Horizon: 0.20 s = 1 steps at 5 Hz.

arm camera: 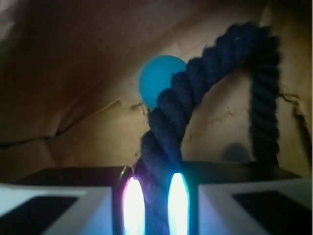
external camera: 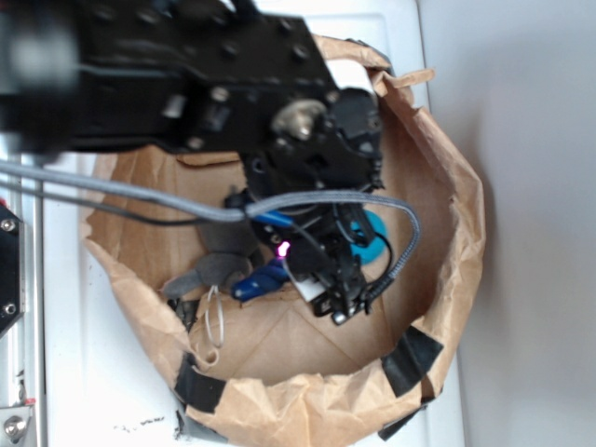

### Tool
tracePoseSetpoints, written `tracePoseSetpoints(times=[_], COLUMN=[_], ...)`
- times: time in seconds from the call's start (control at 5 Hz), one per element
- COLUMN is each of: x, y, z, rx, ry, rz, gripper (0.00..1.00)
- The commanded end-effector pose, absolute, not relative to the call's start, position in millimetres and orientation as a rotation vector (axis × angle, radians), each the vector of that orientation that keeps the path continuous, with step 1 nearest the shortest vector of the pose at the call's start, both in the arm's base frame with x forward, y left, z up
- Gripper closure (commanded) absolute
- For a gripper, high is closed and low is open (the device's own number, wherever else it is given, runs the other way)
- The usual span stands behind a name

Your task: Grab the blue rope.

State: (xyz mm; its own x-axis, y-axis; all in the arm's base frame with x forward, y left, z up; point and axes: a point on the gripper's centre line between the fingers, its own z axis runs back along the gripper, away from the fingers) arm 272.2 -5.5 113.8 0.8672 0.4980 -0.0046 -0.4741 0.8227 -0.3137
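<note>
Navy twisted strands of the blue rope run straight up out of the gap betw the two pincer fingers in the wrist view; the glowing inner pads sit tight on either side of it, so the pincer is clamped on the rope. Above the pincer the rope arcs to the right, then drops back down on the right side. Teal ball sits just behind the rope, up and slightly left of the grip. Ext view: pincer is down inside a crumpled brown paper bag w/ black tape on its rim; a bright blue rope end pokes out just left of it; grey plush mouse farther left, its white string loop below
</note>
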Motion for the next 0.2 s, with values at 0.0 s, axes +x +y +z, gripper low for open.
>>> tracePoseSetpoints(times=[0.0], x=[274.4], y=[6.6], z=[134.2], rx=[-0.315], ry=[-0.198], rz=[0.513], gripper=[1.0])
